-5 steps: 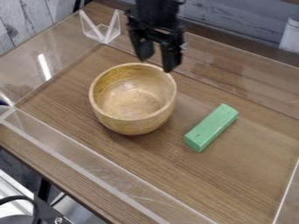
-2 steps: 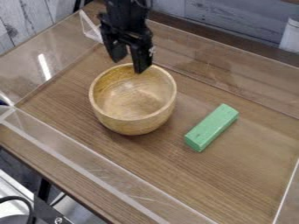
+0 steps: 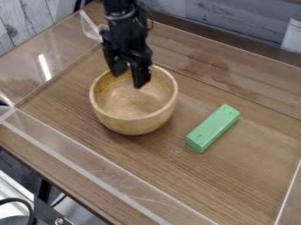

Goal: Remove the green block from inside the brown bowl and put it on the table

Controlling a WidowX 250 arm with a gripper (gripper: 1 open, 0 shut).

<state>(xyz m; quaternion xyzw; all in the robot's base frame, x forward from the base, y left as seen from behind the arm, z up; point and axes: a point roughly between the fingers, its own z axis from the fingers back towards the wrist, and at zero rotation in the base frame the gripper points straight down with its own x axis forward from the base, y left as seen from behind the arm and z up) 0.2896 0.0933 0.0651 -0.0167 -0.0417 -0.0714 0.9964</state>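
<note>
- We see the black robot hand has come down and shifted left over the last second — from above the far right rim of the round, light tan wooden bowl to a spot low over its far inner edge, fingertips now dipping at or just inside the rim.
- Its fingers stand wide apart and hold nothing; it points straight down.
- The small bright green rectangular block has not moved — it lies flat on the brown wood-grain counter, to the right of the bowl and a little nearer to us, apart from it.
- The bowl's inside, as far as we can see past the hand, looks empty.
- We judge that the task's goal state already holds: the block is out of the bowl and on the counter.
- So the descent into the bowl seems to have nothing to collect; a close here would only catch air or nudge the rim.
</note>
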